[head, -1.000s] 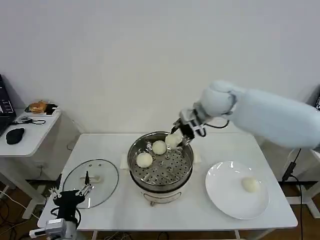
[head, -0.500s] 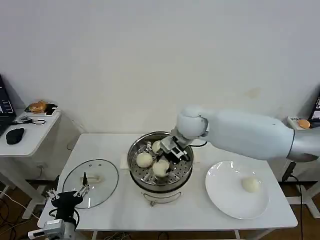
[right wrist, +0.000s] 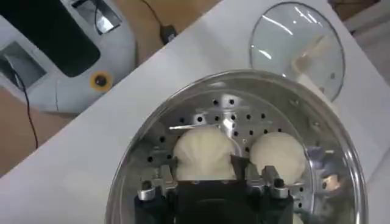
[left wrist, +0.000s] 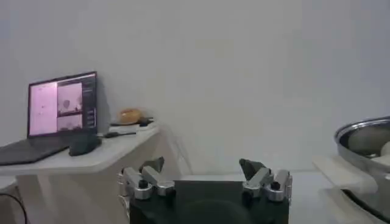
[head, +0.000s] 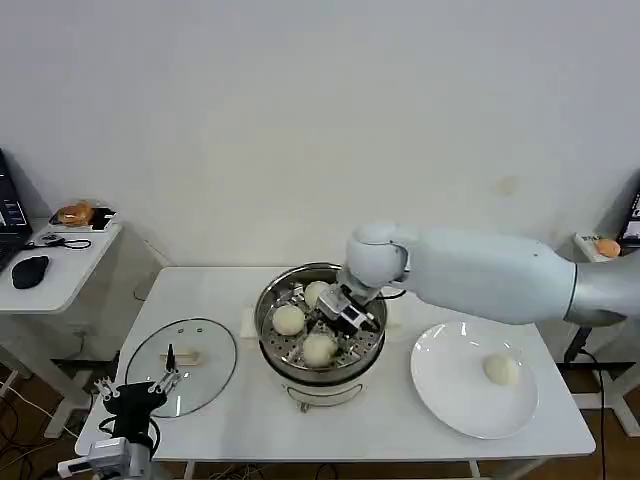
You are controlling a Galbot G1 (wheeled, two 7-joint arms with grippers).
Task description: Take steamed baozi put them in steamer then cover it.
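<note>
Lowered since half a second ago: the third bun point(head: 319, 349) now sits on the perforated tray at the near side of the steamer point(head: 372, 345), where earlier it hung a little higher between the fingers. Two more buns point(head: 289, 319) lie farther in, left and far-centre. Fourth bun point(head: 500, 369) waits on the white plate point(head: 445, 400), right of the steamer on the tabletop point(head: 220, 290).

Handling, as judged: buns look soft, light, smooth-skinned; likely to dent or tear under a hard pinch. Best taken across the widest part, low on the sides, with light pressure. Cover point(head: 182, 365), flat on the tabletop left of the steamer, is glass with a metal rim; stiff, heavier, breakable; its cream handle is the place to grip.

Right tool point(head: 342, 312) is down inside the steamer, arm reaching in from the right, wrist angled toward the near-left. In the right wrist view its fingers point(right wrist: 163, 175) stand apart either side of the bun point(right wrist: 203, 152), seemingly slack rather than squeezing. Whether contact is fully released I cannot tell.

Left tool point(head: 138, 388) parked high above the near-left corner, by the cover, fingers spread, holding nothing.
</note>
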